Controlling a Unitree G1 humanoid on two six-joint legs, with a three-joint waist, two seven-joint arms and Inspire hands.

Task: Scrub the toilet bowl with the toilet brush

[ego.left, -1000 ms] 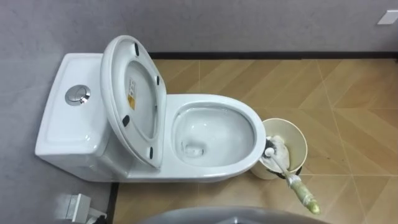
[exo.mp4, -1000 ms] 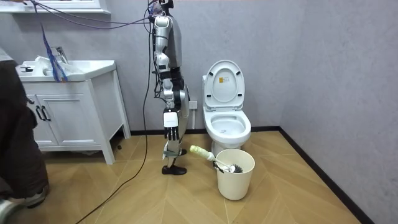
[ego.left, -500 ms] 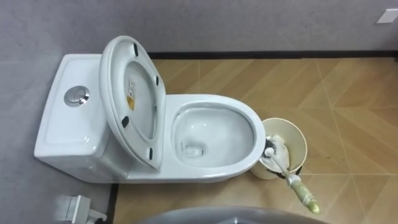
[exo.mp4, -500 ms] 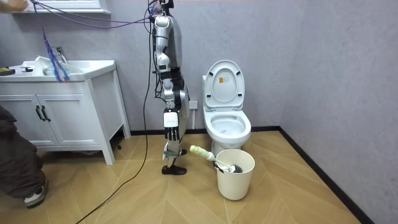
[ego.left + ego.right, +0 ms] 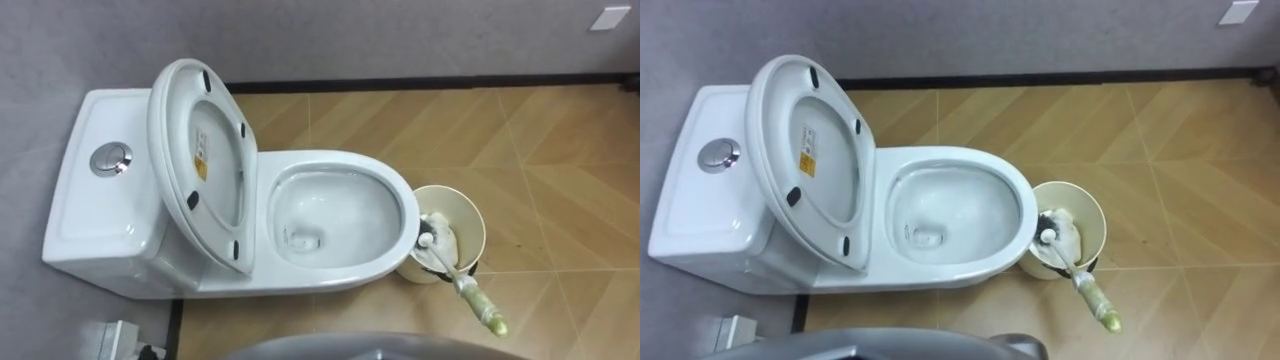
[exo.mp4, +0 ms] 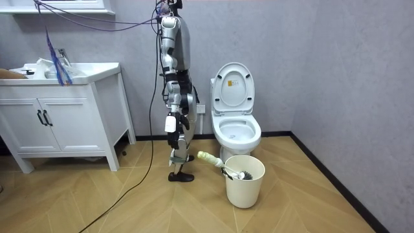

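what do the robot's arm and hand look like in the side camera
In the room view, the robot's right arm is built of silver-grey metal segments with black joints. The dark right hand at its end carries a small white tag at its back. Dark cables run from the robot's head up and off toward the room view's left.

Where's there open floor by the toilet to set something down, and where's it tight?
The widest bare floor lies between the baseboard, the toilet bowl and the bucket; more lies past the bucket at the view's right. It's tight where the bucket stands by the bowl's front, its brush handle sticking out.
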